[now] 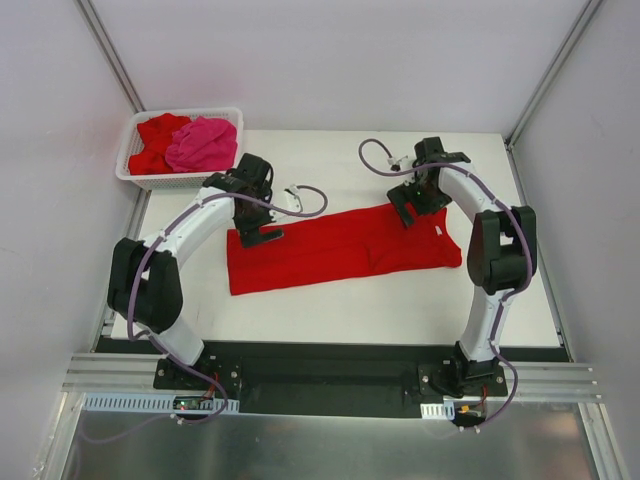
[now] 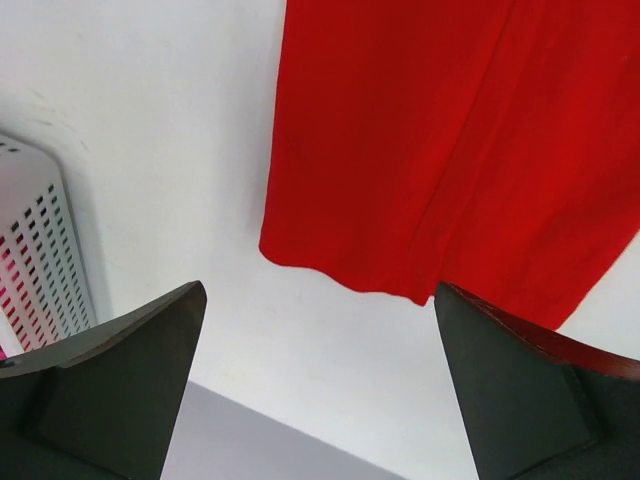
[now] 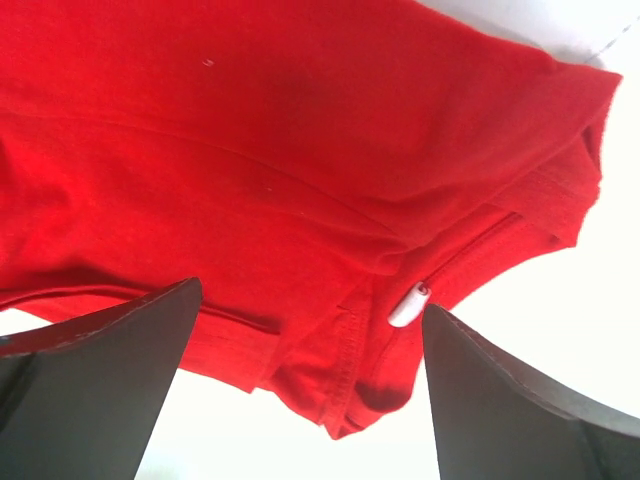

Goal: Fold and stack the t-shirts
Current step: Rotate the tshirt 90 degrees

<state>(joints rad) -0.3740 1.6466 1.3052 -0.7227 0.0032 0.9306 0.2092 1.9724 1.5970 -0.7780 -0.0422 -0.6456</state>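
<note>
Lengthwise mid-table: red t-shirt (image 1: 340,250), open tabletop (image 1: 400,310) toward the near edge. At its far edge, left gripper (image 1: 262,236) and right gripper (image 1: 405,214), both spread, pinching nothing.

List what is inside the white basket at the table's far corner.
The white basket holds a crumpled hot pink t-shirt with a bunched red t-shirt beside it. They cover the basket's floor, so whether more shirts lie beneath cannot be seen.
</note>
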